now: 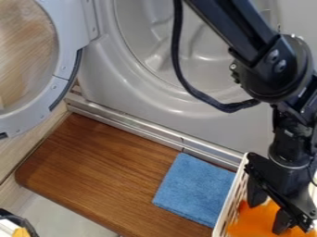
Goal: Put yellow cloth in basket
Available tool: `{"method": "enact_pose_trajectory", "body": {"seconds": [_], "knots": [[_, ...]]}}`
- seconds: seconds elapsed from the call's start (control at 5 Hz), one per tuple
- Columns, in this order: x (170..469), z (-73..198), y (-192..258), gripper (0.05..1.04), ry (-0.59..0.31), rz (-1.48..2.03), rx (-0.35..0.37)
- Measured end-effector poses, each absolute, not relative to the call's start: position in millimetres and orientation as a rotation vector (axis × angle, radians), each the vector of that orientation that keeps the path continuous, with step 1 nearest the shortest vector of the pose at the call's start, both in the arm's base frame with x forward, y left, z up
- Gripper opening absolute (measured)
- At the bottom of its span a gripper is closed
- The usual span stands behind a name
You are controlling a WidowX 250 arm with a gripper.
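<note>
Gripper (267, 217) at near right, hanging down over the basket (232, 199). Fingers spread wide, with a clear gap between them. Nothing clamped as far as I can see. Orange shows in the gap and around the tips; can't tell if the tips touch it.

Surface: brown wood board (105, 171) with rounded corners, running from the left to the near right. Blue cloth (195, 189) lies flat on its right part, just left of the basket, roughly square, slightly turned. Basket is off-white with slotted walls; its far part sits by the metal strip (142, 129) along the board's far side. Past the strip: grey machine (148, 104), round opening, drum visible inside. Its round door (62, 60) stands open at far left, clear window, light wood grain seen through it. Pale floor (59, 215) at near left. Black and yellow item (22, 227) cut off at the near left corner; can't tell what it is.

Task cloth (254, 218): in the basket, low down, under the gripper. Reads more orange than yellow, bright, soft-looking, bunched with uneven edges. Partly hidden by the fingers.
</note>
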State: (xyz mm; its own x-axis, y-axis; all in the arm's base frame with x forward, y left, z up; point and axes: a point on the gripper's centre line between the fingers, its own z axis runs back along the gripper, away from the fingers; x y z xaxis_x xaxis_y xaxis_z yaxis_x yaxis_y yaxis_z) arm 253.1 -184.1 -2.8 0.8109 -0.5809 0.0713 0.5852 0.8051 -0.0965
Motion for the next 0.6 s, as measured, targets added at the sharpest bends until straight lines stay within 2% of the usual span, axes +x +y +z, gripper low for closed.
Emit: {"method": "enact_pose_trajectory", "body": {"seconds": [0.2, 0.4, 0.6], "knots": [[256.3, 3.0, -180.0, 1.007, -0.053, -0.607, -0.095], [258.8, 16.5, -174.7, 1.001, -0.079, -0.560, -0.069], [264.3, 30.2, -144.9, 1.001, -0.099, -0.390, 0.022]]}}
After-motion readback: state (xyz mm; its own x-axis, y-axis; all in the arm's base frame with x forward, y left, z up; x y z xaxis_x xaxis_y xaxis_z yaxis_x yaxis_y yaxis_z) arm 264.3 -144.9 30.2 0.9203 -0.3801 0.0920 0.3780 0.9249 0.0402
